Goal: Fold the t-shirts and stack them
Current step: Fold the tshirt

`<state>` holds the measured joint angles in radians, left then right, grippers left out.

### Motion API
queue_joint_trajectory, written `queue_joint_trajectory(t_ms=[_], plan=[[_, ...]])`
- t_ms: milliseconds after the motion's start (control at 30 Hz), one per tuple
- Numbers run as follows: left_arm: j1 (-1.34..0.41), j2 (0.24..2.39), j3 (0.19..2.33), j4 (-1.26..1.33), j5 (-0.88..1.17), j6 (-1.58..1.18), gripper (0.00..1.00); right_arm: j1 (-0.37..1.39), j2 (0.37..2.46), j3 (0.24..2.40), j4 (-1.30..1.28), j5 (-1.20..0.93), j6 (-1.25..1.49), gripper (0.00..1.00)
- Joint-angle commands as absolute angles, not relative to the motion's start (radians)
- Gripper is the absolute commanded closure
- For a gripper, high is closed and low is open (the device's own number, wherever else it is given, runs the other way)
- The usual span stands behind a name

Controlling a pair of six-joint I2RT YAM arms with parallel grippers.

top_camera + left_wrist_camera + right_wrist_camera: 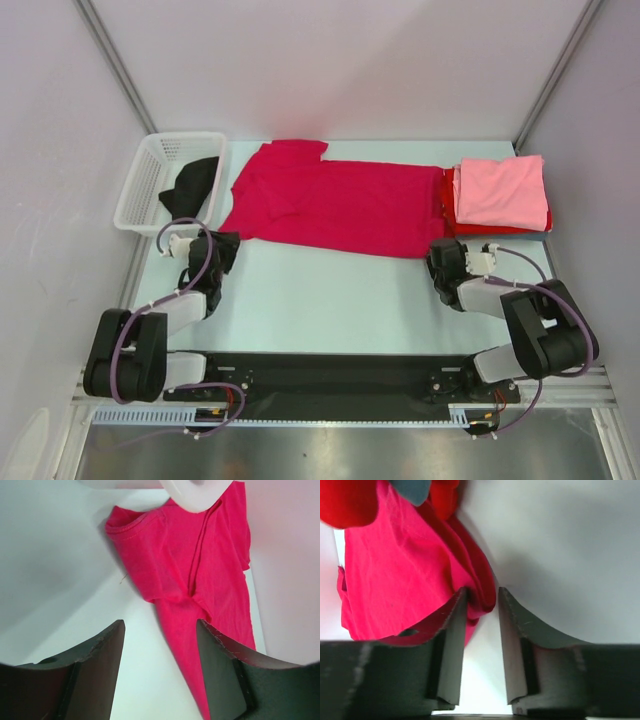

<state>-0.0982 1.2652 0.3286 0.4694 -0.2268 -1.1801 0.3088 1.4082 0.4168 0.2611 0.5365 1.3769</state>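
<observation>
The crimson-red t-shirt lies spread lengthwise on the desk, its cloth lightly creased. Just off its left end stands a white basket with a black t-shirt lying inside it. Touching its right end is a stack of folded shirts, with a light pink t-shirt on top of a red t-shirt.

The left gripper hovers at the near left corner of the crimson shirt. Its jaws are wide and hold nothing. One finger covers the shirt's near edge in the wrist view, and bare desk shows between the two.

The right gripper is at the near right corner of the same shirt. Its jaws are narrow, with a rolled fold of the crimson edge bulging between the tips and draping over one finger. A strip of desk shows between the jaws lower down. I cannot tell whether the fold is pinched.
</observation>
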Motion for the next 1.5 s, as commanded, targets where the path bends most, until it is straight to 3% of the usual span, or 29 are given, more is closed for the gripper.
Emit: queue_joint_trajectory(t_ms=[0,100,133,233,533,600,667,767,867,1100,1467], plan=[[-0.1,1.267,0.324,0.568,-0.276,-1.207,0.36,0.292,1.44,0.434,0.322,0.56,1.416,0.67],[-0.101,1.262,0.324,0.565,-0.304,-1.195,0.36,0.265,1.454,0.433,0.322,0.545,1.424,0.81],[-0.101,1.262,0.324,0.565,-0.308,-1.193,0.36,0.249,1.45,0.43,0.319,0.534,1.424,0.91],[-0.101,1.27,0.328,0.565,-0.316,-1.18,0.36,0.218,1.421,0.422,0.27,0.534,1.402,1.0],[-0.1,1.341,0.356,0.557,-0.325,-1.149,0.36,0.057,1.302,0.419,0.173,0.491,1.209,1.0],[-0.1,1.347,0.356,0.555,-0.33,-1.141,0.36,0.046,1.287,0.414,0.167,0.5,1.186,0.83],[-0.101,1.347,0.357,0.554,-0.328,-1.137,0.36,0.043,1.275,0.416,0.146,0.506,1.172,0.56],[-0.1,1.347,0.364,0.548,-0.325,-1.131,0.36,0.044,1.256,0.4,0.166,0.465,1.16,0.43],[-0.101,1.338,0.368,0.529,-0.325,-1.127,0.36,0.046,1.239,0.377,0.185,0.416,1.157,0.43],[-0.098,1.309,0.368,0.497,-0.351,-1.123,0.35,0.126,1.252,0.376,0.172,0.382,1.216,0.6],[-0.075,1.278,0.359,0.48,-0.35,-1.114,0.36,0.158,1.403,0.374,0.248,0.38,1.302,0.61]])
